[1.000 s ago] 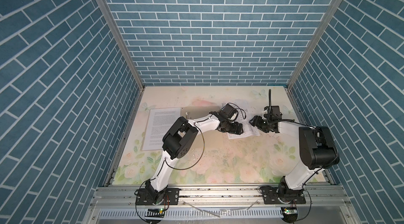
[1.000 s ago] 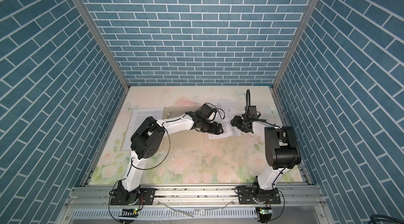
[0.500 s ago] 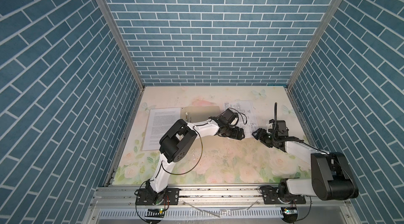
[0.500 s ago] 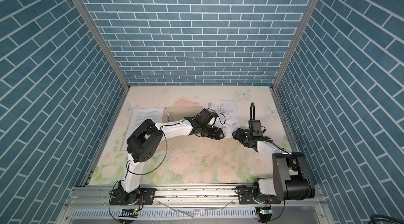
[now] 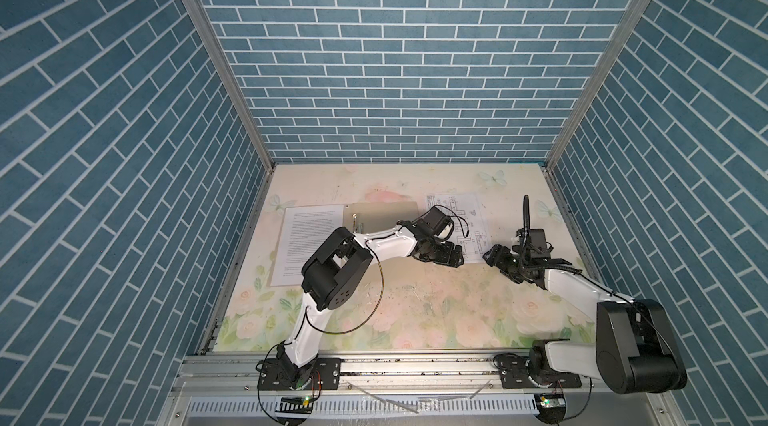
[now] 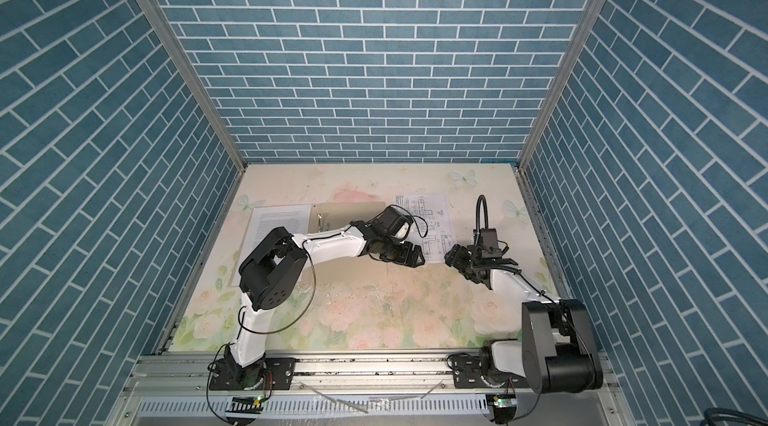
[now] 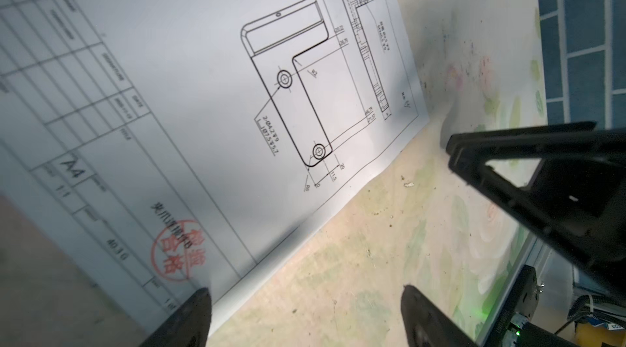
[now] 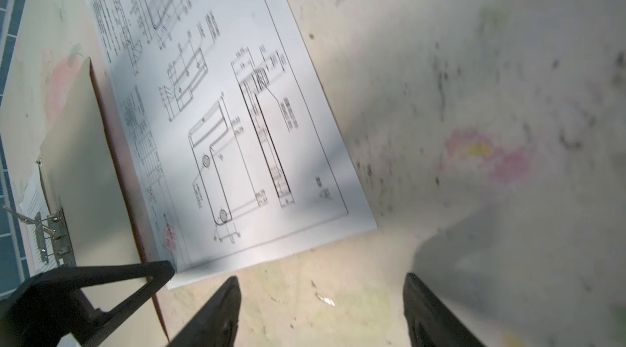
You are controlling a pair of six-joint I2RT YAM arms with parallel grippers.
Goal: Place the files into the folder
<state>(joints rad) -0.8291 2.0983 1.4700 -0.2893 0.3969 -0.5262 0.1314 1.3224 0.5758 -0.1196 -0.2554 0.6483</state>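
— Where is the white paper sheet with black line drawings (image 5: 446, 203)?
— It lies flat on the floral-printed tabletop (image 5: 415, 311), back and right of the middle. It is just beside the right edge of the plain beige-tan card folder (image 5: 382, 214), and both top views agree on that. Whether the two edges overlap I cannot tell.
— And the white paper sheet of dense text (image 5: 303, 220)?
— That one is just left of the folder's tan panel, on the side where the small metal clip (image 8: 50, 233) sits.
— What about the left gripper (image 7: 305, 314)?
— It is low at the drawing sheet's near edge, with its jaws spread wide and clamping nothing. One finger (image 7: 189, 318) is over the sheet's corner and its partner is over bare tabletop. I cannot tell if either touches.
— The right gripper (image 8: 321, 311)?
— Its jaws are also apart and empty, above bare tabletop just in front of that sheet's near edge. Its tips face the left gripper's, near but apart.
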